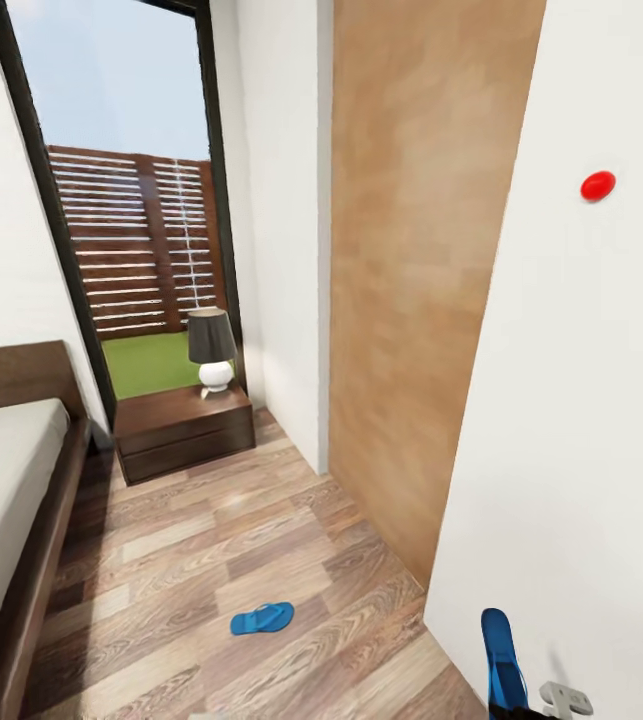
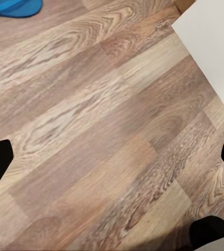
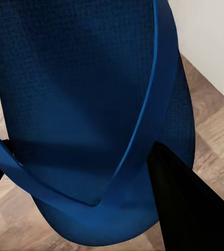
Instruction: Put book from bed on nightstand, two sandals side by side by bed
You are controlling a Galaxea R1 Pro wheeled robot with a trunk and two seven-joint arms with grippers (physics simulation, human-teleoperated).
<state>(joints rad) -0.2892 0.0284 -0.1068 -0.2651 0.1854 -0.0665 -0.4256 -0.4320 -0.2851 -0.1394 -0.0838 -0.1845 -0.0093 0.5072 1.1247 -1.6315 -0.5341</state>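
The bed [image 1: 6, 500] is cut off at the picture's edge, showing just a corner of pale mattress and dark frame. The right pincer [image 3: 91, 178] is mostly hidden behind the blue sandal [image 3: 80, 94] it is clamped on, held upright close to the white wall [image 1: 581, 420]. The left pincer [image 2: 112, 157] stands apart over bare plank floor [image 1: 211, 540]. The second sandal [image 1: 261, 619] lies flat on that floor, apart from the bed. Beyond the bed's head, a nightstand [image 1: 183, 430] carries a lamp [image 1: 211, 348] before the tall window [image 1: 126, 200].
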